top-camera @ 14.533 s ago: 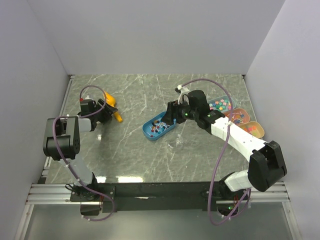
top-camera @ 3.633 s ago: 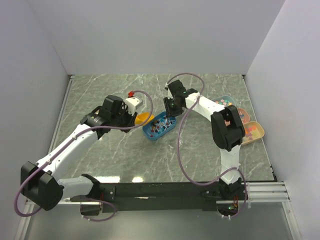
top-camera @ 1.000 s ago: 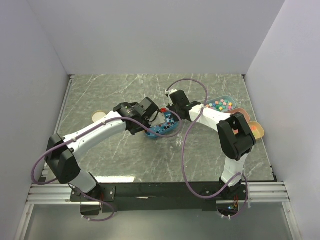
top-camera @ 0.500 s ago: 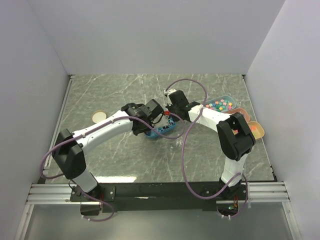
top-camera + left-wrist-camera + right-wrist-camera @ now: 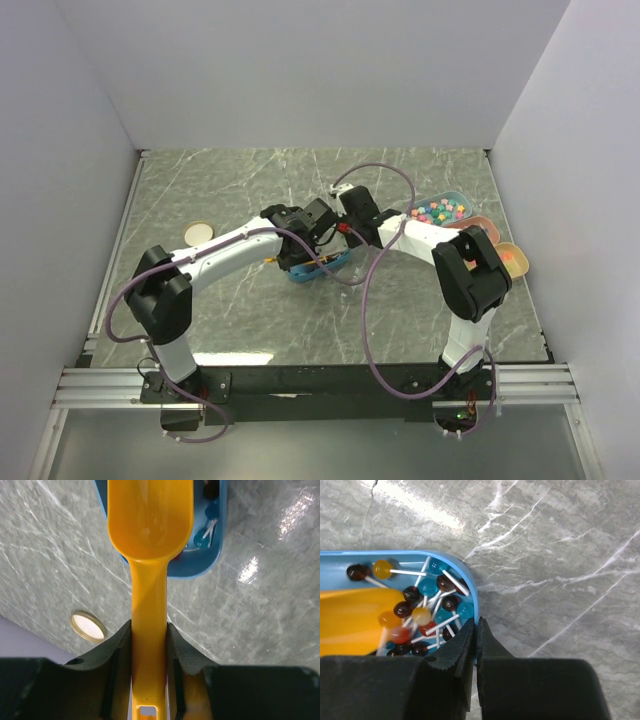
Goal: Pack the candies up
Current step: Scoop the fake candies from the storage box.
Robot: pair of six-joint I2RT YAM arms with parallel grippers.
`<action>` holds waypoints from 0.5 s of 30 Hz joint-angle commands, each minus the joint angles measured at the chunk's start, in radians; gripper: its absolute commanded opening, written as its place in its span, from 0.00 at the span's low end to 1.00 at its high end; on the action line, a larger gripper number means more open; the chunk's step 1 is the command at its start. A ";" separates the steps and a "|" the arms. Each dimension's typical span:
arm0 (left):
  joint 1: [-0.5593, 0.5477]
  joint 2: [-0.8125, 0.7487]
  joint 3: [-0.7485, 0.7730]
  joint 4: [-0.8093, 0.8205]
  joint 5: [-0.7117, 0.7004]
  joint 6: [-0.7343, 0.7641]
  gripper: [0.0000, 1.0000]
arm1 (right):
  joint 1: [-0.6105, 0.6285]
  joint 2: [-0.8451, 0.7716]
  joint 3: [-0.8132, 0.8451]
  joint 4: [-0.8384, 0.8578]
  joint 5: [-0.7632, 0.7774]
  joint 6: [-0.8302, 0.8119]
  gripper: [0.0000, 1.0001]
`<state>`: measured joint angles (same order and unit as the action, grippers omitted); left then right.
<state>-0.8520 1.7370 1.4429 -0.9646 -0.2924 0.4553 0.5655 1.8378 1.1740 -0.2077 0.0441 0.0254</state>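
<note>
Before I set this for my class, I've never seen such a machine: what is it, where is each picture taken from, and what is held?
Two robot arms stand at a marbled table. The wide picture looks down from above; the other two come from cameras on each arm's wrist. The left gripper clamps the handle of a yellow scoop, its bowl over a blue tray of candies on sticks. The right gripper pinches that tray's rim. Also on the table: a small round lid and, at the right, more trays holding other sweets.
</note>
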 commanded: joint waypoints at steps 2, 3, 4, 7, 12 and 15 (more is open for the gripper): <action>-0.005 0.035 0.025 0.061 0.074 0.011 0.01 | 0.011 -0.066 -0.013 0.074 -0.041 0.019 0.00; -0.004 0.036 0.021 0.072 0.082 0.014 0.01 | 0.010 -0.066 -0.014 0.080 -0.041 0.021 0.00; -0.004 0.039 0.019 0.095 0.097 0.016 0.01 | 0.008 -0.068 -0.019 0.082 -0.041 0.024 0.00; -0.005 0.056 0.016 0.127 0.107 0.014 0.01 | 0.008 -0.072 -0.028 0.096 -0.070 0.037 0.00; -0.004 0.076 0.017 0.182 0.157 0.010 0.01 | 0.008 -0.074 -0.039 0.116 -0.098 0.062 0.00; -0.001 0.079 -0.012 0.233 0.200 -0.015 0.01 | 0.008 -0.074 -0.045 0.125 -0.110 0.080 0.00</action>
<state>-0.8478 1.7889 1.4418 -0.8368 -0.2016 0.4583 0.5446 1.8233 1.1381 -0.1547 -0.0124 0.0597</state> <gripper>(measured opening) 0.324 0.063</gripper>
